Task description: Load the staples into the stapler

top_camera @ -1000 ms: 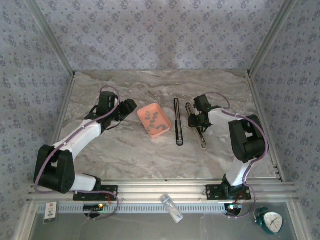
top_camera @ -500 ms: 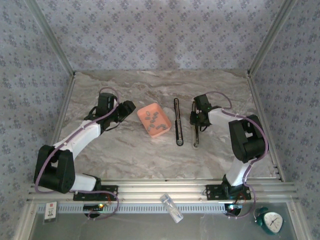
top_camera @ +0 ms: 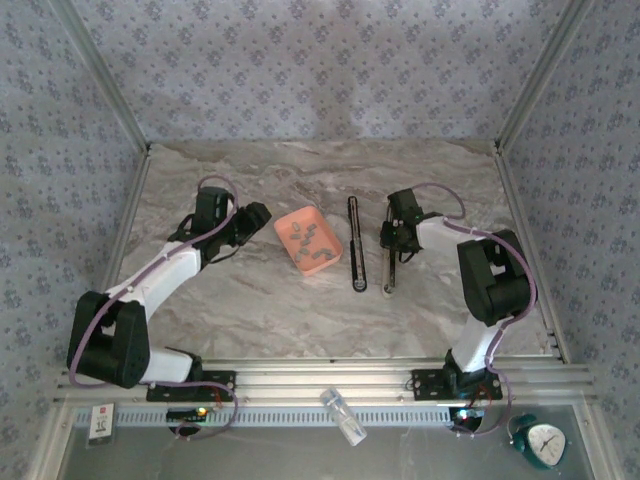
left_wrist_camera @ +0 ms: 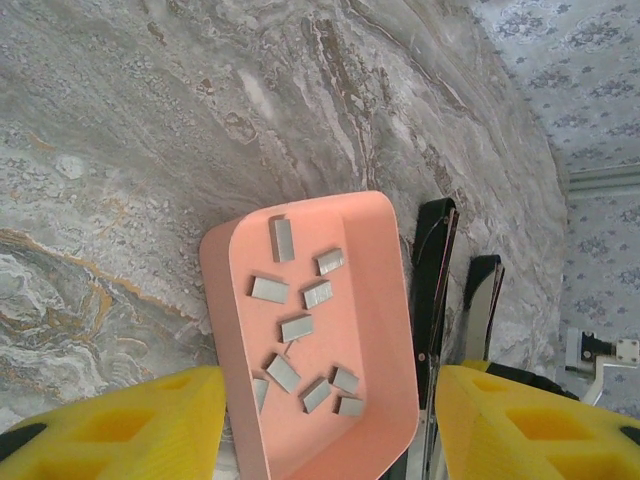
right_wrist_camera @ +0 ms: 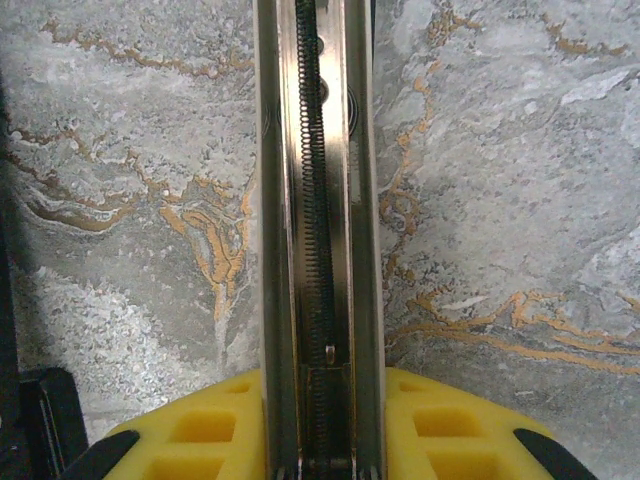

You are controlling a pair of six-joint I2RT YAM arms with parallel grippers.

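Left arm (top_camera: 165, 265): white tubular links, black joint housings, and a bulky black block at the shoulder.
Right arm (top_camera: 440, 232): the same white links, with a large black elbow housing.
Cables (top_camera: 213, 182): thin and mauve, looped along each arm.
Bases (top_camera: 190, 380): black mounts on a ridged aluminium rail.
Left fingers (left_wrist_camera: 130, 430): bright yellow pads with rectangular recesses.
Right fingers (right_wrist_camera: 210, 430): yellow recessed pads, with black body parts at the edges.
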